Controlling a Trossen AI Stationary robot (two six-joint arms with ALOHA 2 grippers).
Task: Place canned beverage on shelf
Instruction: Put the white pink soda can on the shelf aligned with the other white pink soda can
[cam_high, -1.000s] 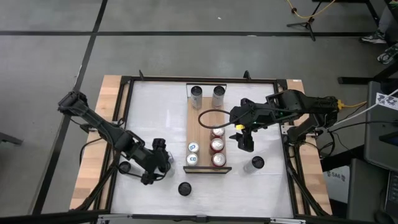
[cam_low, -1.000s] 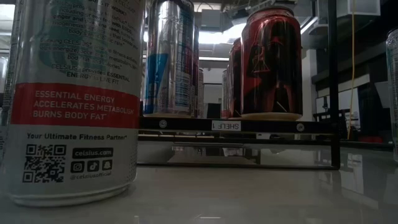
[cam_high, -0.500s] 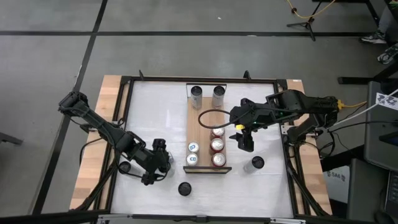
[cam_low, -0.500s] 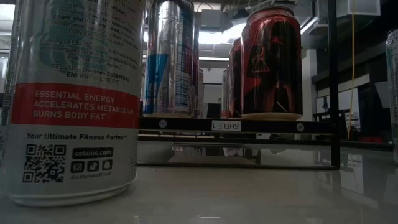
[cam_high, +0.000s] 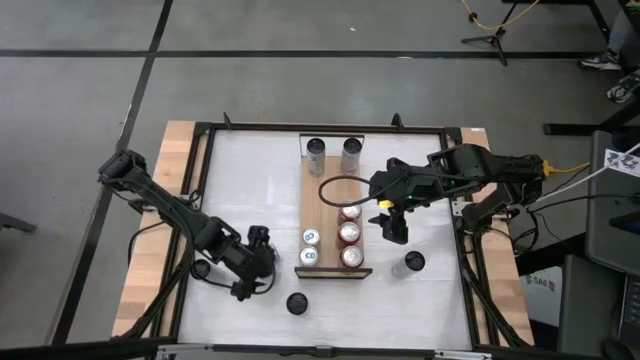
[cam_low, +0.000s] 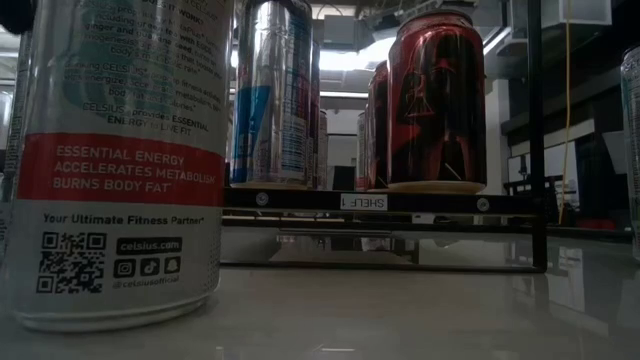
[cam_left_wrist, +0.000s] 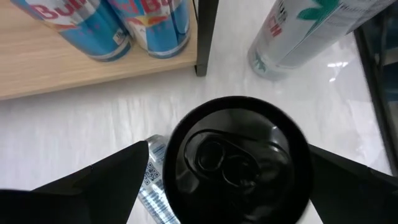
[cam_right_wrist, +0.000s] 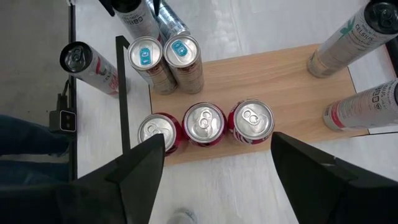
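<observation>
The shelf (cam_high: 325, 195) is a light wooden plank in the table's middle, with a dark lip at its near end. It carries two tall cans at the far end, three red cans (cam_high: 349, 234) and two blue-topped cans (cam_high: 309, 247). My left gripper (cam_high: 255, 265) is left of the lip, pointing down. Its open fingers stand on either side of a black-topped can (cam_left_wrist: 239, 165), seen from above. My right gripper (cam_high: 393, 228) hangs open and empty just right of the red cans (cam_right_wrist: 205, 121). My left gripper's fingers (cam_left_wrist: 124, 171) stand close on either side of the black-topped can's upper wall (cam_left_wrist: 177, 180), coming from above. I cannot tell whether they touch it.
A white Celsius can (cam_high: 297, 303) stands near the front edge, large in the low view (cam_low: 120, 160). One loose can (cam_high: 413, 262) stands right of the shelf and another (cam_high: 200, 268) at the left. A black frame (cam_high: 200, 130) rims the table.
My left gripper has come down a little. A dark part now shows at the low view's top left corner. My right arm has kept still.
</observation>
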